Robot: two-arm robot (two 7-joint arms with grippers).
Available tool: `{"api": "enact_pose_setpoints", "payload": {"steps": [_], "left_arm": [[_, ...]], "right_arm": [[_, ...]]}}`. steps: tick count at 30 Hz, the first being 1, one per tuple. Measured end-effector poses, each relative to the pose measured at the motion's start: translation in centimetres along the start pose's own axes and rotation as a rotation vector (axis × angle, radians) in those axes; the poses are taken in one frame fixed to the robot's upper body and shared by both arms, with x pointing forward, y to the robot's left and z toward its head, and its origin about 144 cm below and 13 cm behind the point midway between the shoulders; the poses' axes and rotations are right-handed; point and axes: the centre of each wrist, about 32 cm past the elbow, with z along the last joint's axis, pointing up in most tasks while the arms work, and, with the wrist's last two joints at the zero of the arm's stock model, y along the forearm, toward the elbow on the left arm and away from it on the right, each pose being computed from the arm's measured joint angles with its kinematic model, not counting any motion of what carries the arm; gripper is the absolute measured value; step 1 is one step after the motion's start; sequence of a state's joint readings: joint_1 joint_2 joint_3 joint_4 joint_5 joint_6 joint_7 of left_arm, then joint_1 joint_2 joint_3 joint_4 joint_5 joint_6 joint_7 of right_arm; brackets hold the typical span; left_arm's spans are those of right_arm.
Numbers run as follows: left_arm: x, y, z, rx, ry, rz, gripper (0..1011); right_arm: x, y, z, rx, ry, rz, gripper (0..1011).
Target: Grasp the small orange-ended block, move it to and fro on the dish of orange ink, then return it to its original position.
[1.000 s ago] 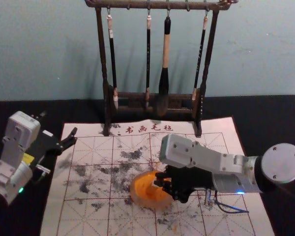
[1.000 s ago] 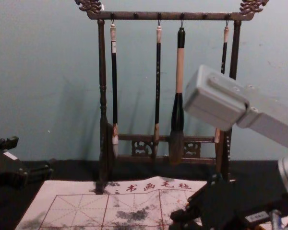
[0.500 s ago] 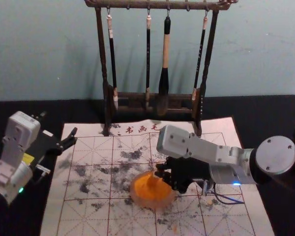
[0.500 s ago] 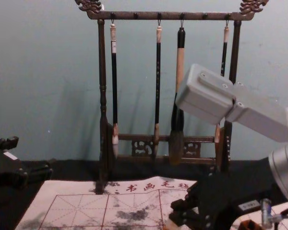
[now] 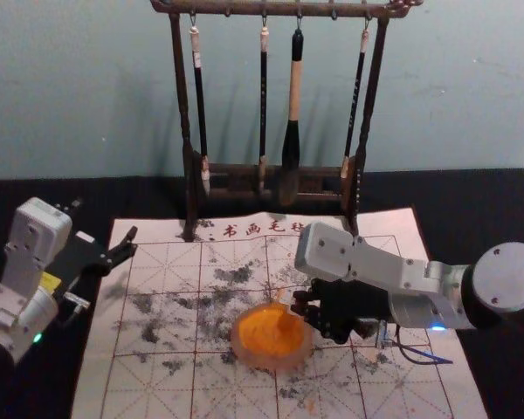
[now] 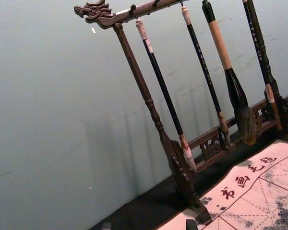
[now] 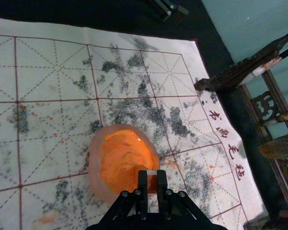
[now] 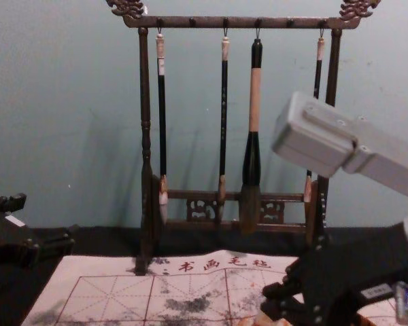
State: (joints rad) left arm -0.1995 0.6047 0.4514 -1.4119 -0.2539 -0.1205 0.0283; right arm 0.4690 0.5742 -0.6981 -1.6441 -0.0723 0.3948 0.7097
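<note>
A pale blue-green wall [image 5: 79,96] backs the dark table [image 5: 498,196], with the brush rack [image 5: 236,8] standing at the far side of the felt mat [image 5: 406,380]. My right gripper [image 7: 152,178] is over the dish [image 7: 98,178], at the side of it toward my right arm, its jaws closed on the small block [image 7: 152,185]. I can't tell whether the block's end is touching the orange ink [image 7: 122,155] or just above it. The left gripper [image 6: 149,224] is parked off by the mat's left edge, jaws spread.

I judge I'm in the inking strokes. Next I'd sweep back across the ink, keeping the grip firm and the pressure light so the dish doesn't slide; if the end is coated, I'd lift clear and carry the block back to its place.

Compared with half a second ago, the right gripper has shifted toward my right, baring more of the ink; the dish and left arm haven't moved.
</note>
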Motion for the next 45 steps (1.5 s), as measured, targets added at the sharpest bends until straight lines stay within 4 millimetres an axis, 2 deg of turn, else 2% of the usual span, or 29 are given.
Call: {"api": "enact_pose_setpoints", "payload": {"steps": [9,19,34,45], "left_arm": [[0.0,0.0,0.0,0.000,0.000,0.000,1001],[0.0,0.0,0.0,0.000,0.000,0.000,1001],[0.0,0.0,0.0,0.000,0.000,0.000,1001],[0.0,0.0,0.0,0.000,0.000,0.000,1001]], "right_arm": [[-0.8,-0.9,-0.4,0.007,0.003,0.028,84],[-1.3,-1.1,-0.2,0.021,-0.003,0.050,84],[-1.4,-0.3,0.7,0.035,-0.021,0.065,84],[-0.6,0.6,1.0,0.019,-0.013,0.048,84]]}}
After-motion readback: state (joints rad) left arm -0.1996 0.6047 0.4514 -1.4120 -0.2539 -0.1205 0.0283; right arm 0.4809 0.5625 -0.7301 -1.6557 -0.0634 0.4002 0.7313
